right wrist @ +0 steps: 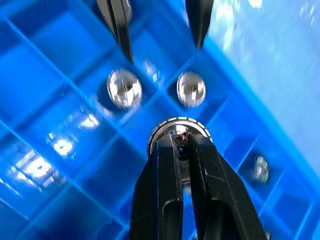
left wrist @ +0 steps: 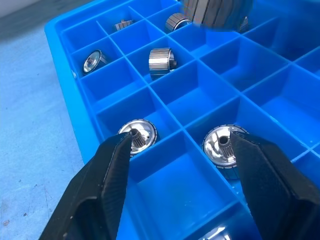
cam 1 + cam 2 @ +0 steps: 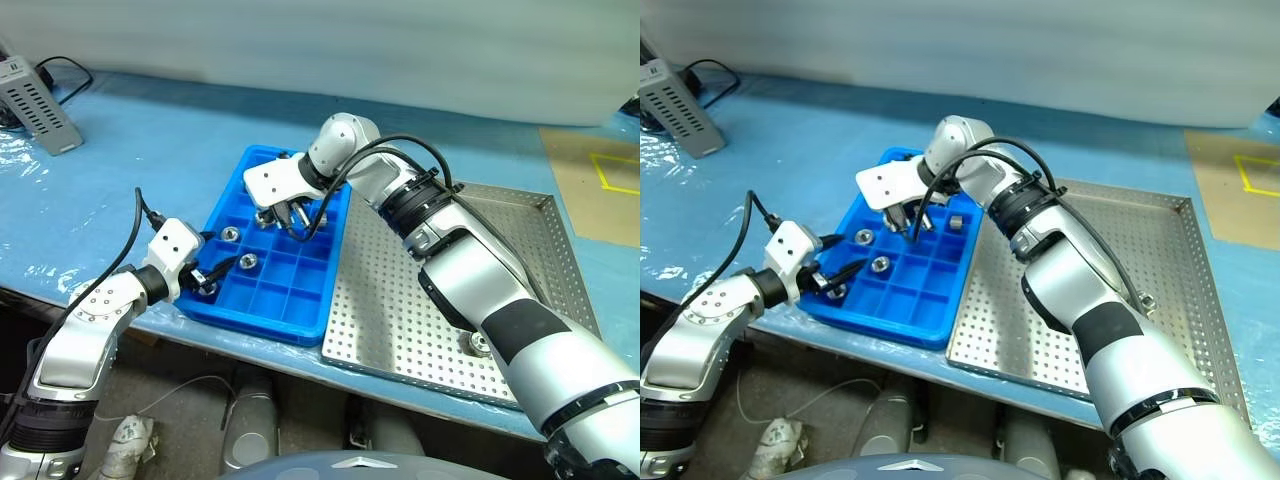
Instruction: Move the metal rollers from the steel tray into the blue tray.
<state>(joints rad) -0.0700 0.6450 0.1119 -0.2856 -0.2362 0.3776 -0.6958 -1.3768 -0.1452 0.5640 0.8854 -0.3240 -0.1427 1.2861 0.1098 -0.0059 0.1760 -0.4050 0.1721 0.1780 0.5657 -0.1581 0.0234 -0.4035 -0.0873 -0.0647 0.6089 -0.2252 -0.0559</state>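
Observation:
The blue tray lies left of the steel tray on the table. Several metal rollers sit in the blue tray's compartments, among them one, another and a ribbed one. My right gripper hangs over the blue tray's far half, shut on a metal roller at its fingertips; the same roller hangs blurred in the left wrist view. My left gripper is open at the tray's near left corner, its fingers apart over two rollers. One roller lies on the steel tray by my right forearm.
A grey vented box with a cable stands at the far left of the blue-covered table. A brown board with yellow tape lies at the far right. The table's front edge runs just below both trays.

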